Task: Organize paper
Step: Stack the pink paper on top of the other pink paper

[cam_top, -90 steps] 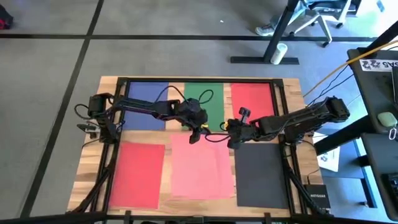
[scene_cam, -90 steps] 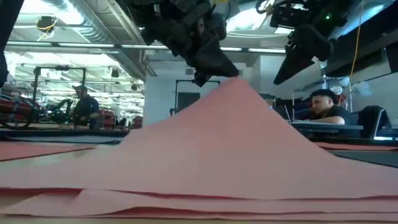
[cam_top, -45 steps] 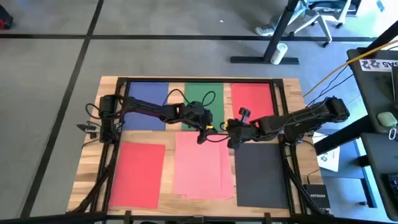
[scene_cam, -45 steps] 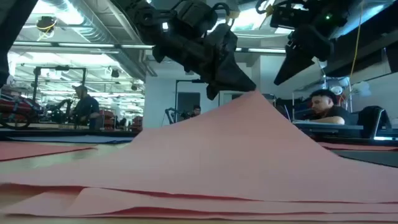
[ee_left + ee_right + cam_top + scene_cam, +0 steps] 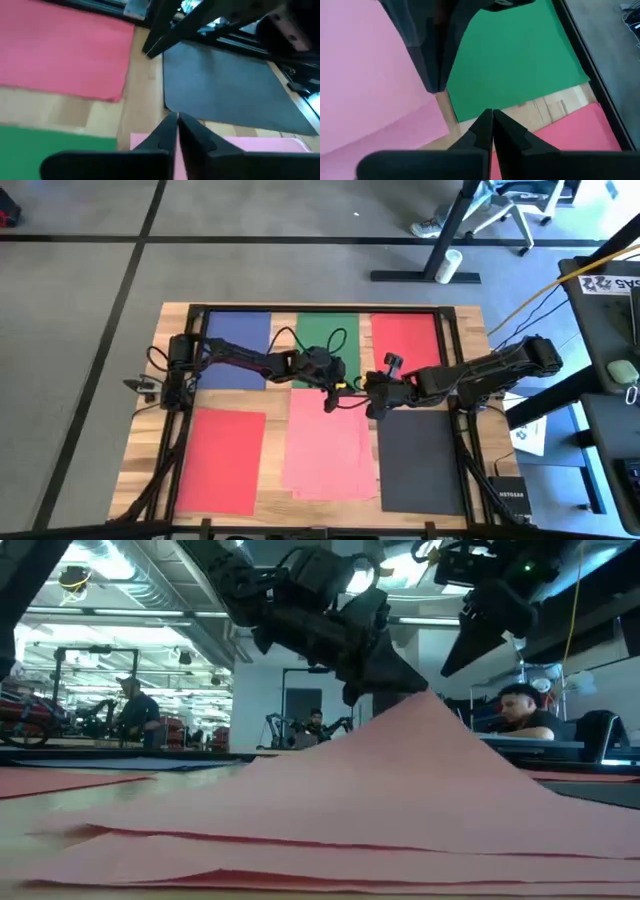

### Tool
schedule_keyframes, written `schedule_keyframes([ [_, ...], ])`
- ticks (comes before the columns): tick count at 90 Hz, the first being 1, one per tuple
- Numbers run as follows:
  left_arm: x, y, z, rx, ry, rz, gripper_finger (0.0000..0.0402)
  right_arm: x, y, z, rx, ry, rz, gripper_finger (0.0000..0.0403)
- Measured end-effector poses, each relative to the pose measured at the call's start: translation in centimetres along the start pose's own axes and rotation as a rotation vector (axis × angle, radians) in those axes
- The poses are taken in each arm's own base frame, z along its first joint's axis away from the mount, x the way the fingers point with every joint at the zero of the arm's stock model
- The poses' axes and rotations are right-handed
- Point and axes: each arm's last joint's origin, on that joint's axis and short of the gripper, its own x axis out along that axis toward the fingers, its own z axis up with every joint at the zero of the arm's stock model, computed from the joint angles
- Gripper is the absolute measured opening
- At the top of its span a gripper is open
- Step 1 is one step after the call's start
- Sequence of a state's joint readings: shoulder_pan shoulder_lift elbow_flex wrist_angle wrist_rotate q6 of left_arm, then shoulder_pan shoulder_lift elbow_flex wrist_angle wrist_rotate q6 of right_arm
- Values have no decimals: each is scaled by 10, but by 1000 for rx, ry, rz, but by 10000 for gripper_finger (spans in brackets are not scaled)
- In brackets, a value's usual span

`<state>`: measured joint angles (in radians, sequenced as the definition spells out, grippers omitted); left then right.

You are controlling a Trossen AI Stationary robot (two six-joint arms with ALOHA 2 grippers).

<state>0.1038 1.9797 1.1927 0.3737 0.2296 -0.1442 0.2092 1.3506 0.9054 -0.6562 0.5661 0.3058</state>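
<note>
- We see a wooden desk [image 5: 150, 445] on a grey floor, with a big room behind it where a person [image 5: 522, 708] sits far back.
- Our left gripper [image 5: 331, 402] is over the middle of the desk. Its two fingers are pressed together on the far corner of the top pink paper [image 5: 327, 442].
- In the low view that corner is lifted off the desk into a peak, and the left gripper [image 5: 400, 680] pinches the tip of it.
- More pink sheets [image 5: 300, 865] lie flat under the lifted one, in a small pile.
- Our right gripper [image 5: 372, 408] is just beside the left one, on its right. Its fingers are together and hold nothing. It hangs above the desk, near the top edge of the black paper [image 5: 420, 460].
- In the right wrist view, the fingers [image 5: 480, 131] meet in a point over the bare wood, between the green paper [image 5: 520, 60] and a red sheet.
- Going outward, we see the green paper [image 5: 328, 340] in the back row in the middle.
- The blue paper [image 5: 236, 350] lies at the back left, and a red paper [image 5: 405, 340] lies at the back right.
- Another red paper [image 5: 220, 460] lies at the front left, beside the pink pile.
- An office chair [image 5: 505, 210] stands on the floor past the desk.
</note>
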Motion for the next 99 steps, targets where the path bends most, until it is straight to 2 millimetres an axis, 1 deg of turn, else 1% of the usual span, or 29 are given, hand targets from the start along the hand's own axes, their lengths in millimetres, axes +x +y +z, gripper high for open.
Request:
schedule_keyframes([
  [10,1,-7,4,67,-47,-16,0,0,0,0,-1,2,1,0],
  [20,2,-12,6,98,-72,-30,0,0,0,0,-2,3,1,0],
  [34,2,-12,8,95,-86,-31,4,0,0,0,-3,5,0,0],
  [62,0,-9,12,49,-127,-30,76,0,0,-1,-3,7,8,0],
  [75,0,-9,15,86,-155,-30,93,0,0,-1,-3,7,8,0],
  [80,-1,-11,15,131,-152,-34,90,0,0,-1,-3,8,8,0],
  [86,-4,-16,16,173,-113,-51,78,0,0,-1,-6,14,15,0],
  [99,-22,-31,17,252,48,-93,22,0,1,-4,-18,49,51,0],
])
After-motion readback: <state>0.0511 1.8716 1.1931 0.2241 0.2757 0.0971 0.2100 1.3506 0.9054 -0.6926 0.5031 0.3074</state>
